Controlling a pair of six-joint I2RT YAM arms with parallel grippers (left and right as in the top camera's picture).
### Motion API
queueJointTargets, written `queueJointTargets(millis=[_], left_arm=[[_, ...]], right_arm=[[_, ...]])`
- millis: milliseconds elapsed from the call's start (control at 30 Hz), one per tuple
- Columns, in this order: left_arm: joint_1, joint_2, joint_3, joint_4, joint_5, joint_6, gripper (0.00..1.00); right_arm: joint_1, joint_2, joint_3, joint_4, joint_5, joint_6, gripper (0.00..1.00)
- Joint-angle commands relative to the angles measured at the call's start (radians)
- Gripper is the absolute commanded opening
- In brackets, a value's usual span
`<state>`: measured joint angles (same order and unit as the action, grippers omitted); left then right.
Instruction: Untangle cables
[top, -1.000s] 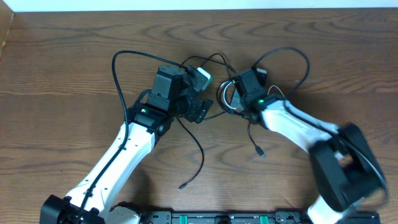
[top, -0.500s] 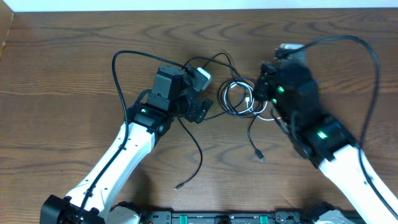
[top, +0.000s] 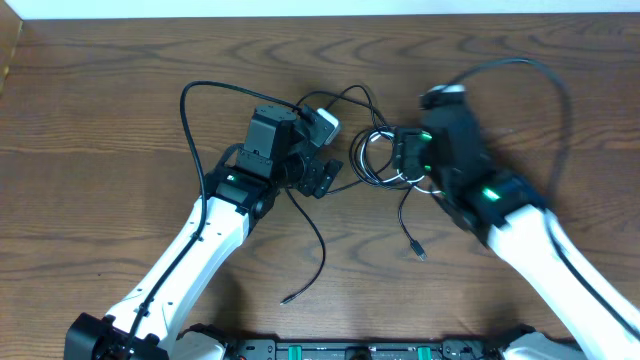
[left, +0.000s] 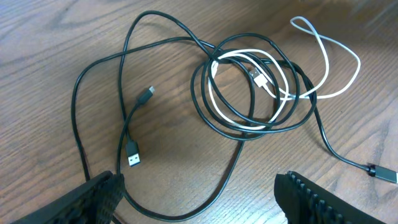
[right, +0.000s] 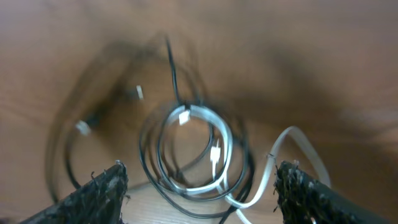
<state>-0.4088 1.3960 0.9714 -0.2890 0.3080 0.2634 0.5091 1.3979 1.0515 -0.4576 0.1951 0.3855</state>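
**Grippers released above the cable tangle**

Left gripper (left: 199, 199) stands open and empty, with its jaws wide over the table (left: 50, 37). The cables (top: 375, 160) lie on the table between the two arms. A loose black loop (left: 78, 118) with a plug (left: 132, 155) sits at the left. Next comes a coil (left: 249, 127) of black and white turns, and the white cable (left: 339, 59) trails off to the right. Right gripper (right: 205, 193) hangs open over the coil, holding nothing; its view is blurred.

Handling: the cords look light, limp and thin, and are likely to slip between the pads. Take hold at a free plug end or the loose loop, not at the coil.
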Motion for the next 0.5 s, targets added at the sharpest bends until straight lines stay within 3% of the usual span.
queueJointTargets(millis=[0,133,300,467], left_arm=[[-0.002,0.002,0.005,-0.003,-0.006,0.012,0.83],[-0.001,0.002,0.005,-0.003,-0.006,0.013,0.83],[-0.001,0.002,0.005,-0.003,-0.006,0.013,0.83],[-0.001,0.002,0.005,-0.002,-0.006,0.013,0.83]], right_arm=[[0.003,0.126,-0.008,0.002,-0.064,0.002,0.73],[0.002,0.252,-0.008,-0.008,-0.067,-0.002,0.67],[0.002,0.325,-0.008,-0.036,-0.067,-0.002,0.51],[0.002,0.323,-0.008,-0.063,-0.063,-0.001,0.57]])
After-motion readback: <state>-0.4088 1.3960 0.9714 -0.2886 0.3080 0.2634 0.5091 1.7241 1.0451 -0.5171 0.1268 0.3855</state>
